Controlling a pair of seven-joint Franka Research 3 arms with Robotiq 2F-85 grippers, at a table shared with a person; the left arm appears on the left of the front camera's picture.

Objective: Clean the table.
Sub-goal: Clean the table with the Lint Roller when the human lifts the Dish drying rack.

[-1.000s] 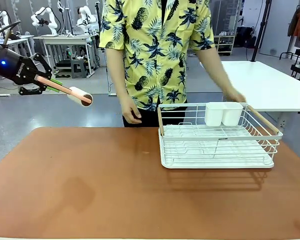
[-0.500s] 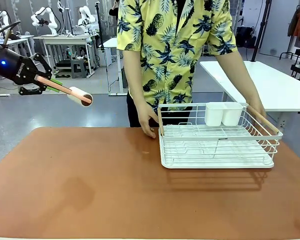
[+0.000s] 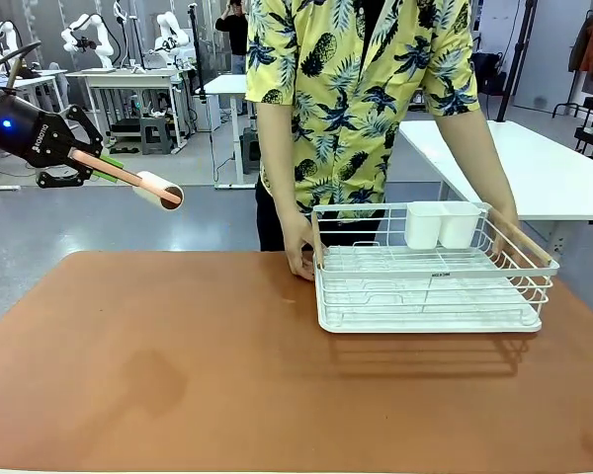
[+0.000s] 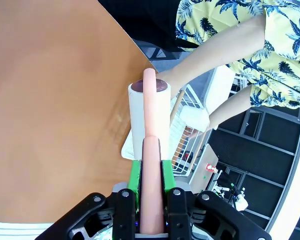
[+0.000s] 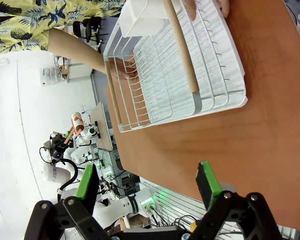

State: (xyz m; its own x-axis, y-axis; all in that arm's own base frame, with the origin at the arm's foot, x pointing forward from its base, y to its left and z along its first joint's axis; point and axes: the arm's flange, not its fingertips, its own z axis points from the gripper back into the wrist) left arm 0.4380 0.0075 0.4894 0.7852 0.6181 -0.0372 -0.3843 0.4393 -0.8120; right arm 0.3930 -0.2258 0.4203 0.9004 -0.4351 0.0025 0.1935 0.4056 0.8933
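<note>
The reddish-brown table [image 3: 227,375] spreads across the front view. My left gripper [image 3: 97,168] hovers above and beyond the table's far left corner, shut on the pink handle of a lint roller [image 3: 158,190] whose white roll points toward the person. In the left wrist view the green pads of my left gripper [image 4: 150,172] clamp the lint roller [image 4: 149,117] over the table [image 4: 50,100]. My right gripper [image 5: 145,181] stands open above the table [image 5: 230,145], nothing between its fingers.
A white wire rack [image 3: 430,286] with wooden handles and a white cup holder sits at the table's far right. The person holds it with one hand [image 3: 301,259] at its left end and the other [image 3: 504,232] at its right. A plain white table [image 3: 534,168] stands behind.
The person has stepped to the right and put both hands on the wire rack's ends. My left arm and the lint roller have stayed still.
</note>
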